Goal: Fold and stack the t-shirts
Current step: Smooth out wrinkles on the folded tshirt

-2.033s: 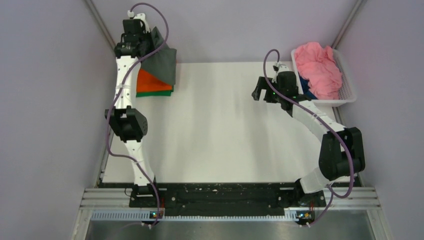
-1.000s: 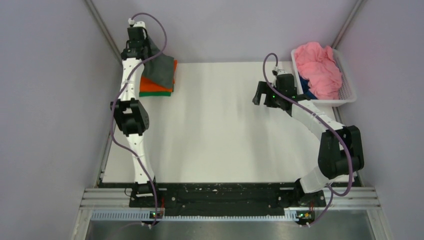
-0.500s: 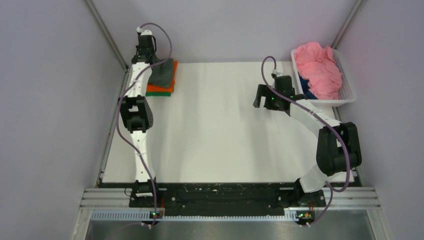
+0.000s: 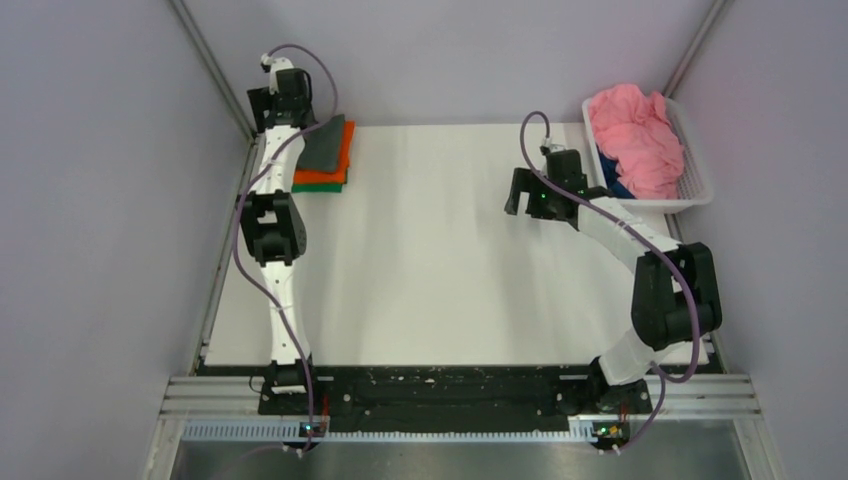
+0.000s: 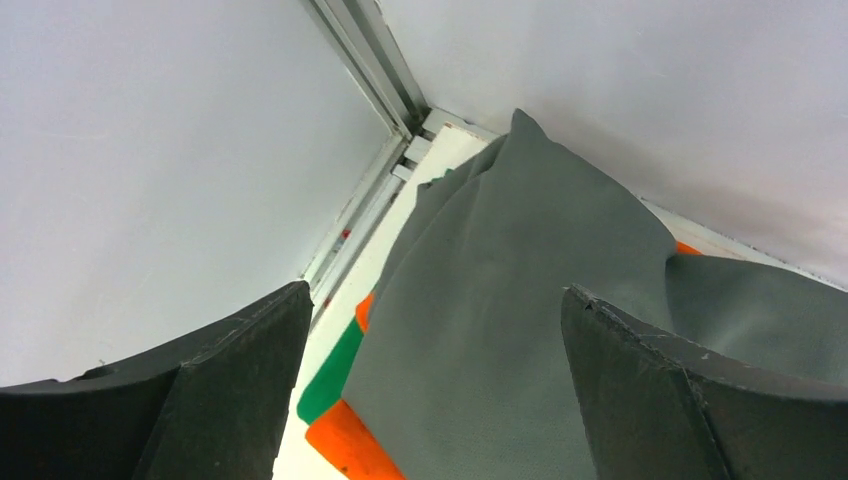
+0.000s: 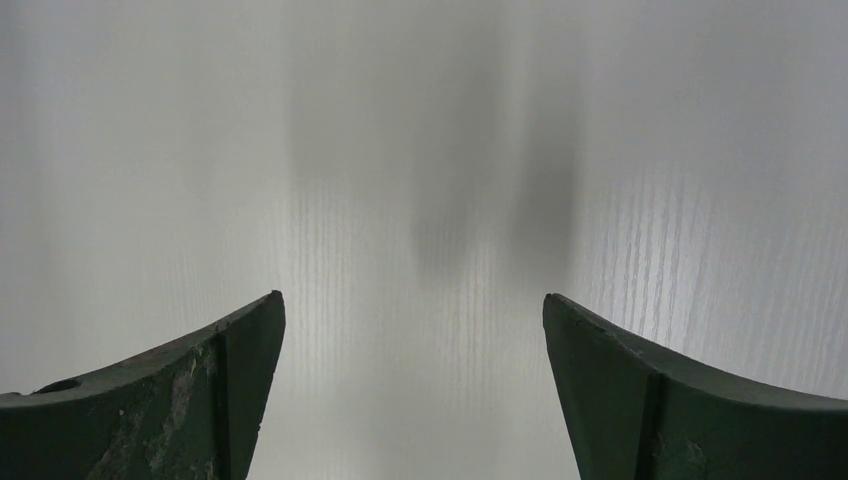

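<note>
A folded dark grey t-shirt (image 4: 326,145) lies on top of a stack of an orange t-shirt (image 4: 335,172) and a green t-shirt (image 4: 316,187) at the table's far left corner. My left gripper (image 4: 288,105) hovers over the stack's far edge, open. In the left wrist view the grey t-shirt (image 5: 520,290) lies loose between and below the spread fingers (image 5: 240,370), with the orange (image 5: 345,445) and green (image 5: 330,375) edges beneath. My right gripper (image 4: 517,192) stands open over bare table (image 6: 412,200), holding nothing. A pink t-shirt (image 4: 636,135) and a blue one (image 4: 612,187) sit in the basket.
A white plastic basket (image 4: 703,172) stands at the far right edge of the table. The enclosure's walls meet at a metal corner post (image 5: 365,60) just behind the stack. The white tabletop (image 4: 430,260) spreads between the two arms.
My left gripper has opened and let go of the dark grey t-shirt, which now lies partly rumpled on the orange one. The right arm has hardly moved.
</note>
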Controlling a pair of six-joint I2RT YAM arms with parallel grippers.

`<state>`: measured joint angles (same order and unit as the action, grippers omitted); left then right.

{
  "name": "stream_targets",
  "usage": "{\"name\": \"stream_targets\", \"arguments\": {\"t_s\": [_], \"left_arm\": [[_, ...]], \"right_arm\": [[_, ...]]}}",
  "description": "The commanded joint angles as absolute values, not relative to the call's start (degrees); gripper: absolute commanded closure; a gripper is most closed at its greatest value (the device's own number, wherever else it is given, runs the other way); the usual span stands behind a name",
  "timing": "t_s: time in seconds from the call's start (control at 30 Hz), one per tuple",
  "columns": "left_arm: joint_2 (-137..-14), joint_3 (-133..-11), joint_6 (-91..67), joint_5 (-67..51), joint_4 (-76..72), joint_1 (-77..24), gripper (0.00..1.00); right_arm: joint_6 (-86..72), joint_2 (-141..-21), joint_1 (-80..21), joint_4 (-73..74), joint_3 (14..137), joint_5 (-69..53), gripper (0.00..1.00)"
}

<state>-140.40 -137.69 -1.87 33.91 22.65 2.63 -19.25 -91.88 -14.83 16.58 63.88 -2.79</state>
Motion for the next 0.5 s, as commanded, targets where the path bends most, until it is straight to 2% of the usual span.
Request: {"name": "stream_targets", "arguments": {"t_s": [0.0,0.2,0.47], "left_arm": [[-136.5,-134.2,-4.9,29.2,20.4,2.9,0.01],[-132.8,-124.5,-10.2,14.8,19.5,2.9,0.01],[-136.3,-122.5,-12.7,11.5,20.6,5.4,0.01]], "right_arm": [[-19.6,-92.4,-15.8,15.8,66.2,-2.2,0.01],[-19.7,-93.2,-16.0,15.5,65.8,-3.2,0.01],[-19.0,-93.0,-16.1,15.5,64.6,-3.3,0.01]]}}
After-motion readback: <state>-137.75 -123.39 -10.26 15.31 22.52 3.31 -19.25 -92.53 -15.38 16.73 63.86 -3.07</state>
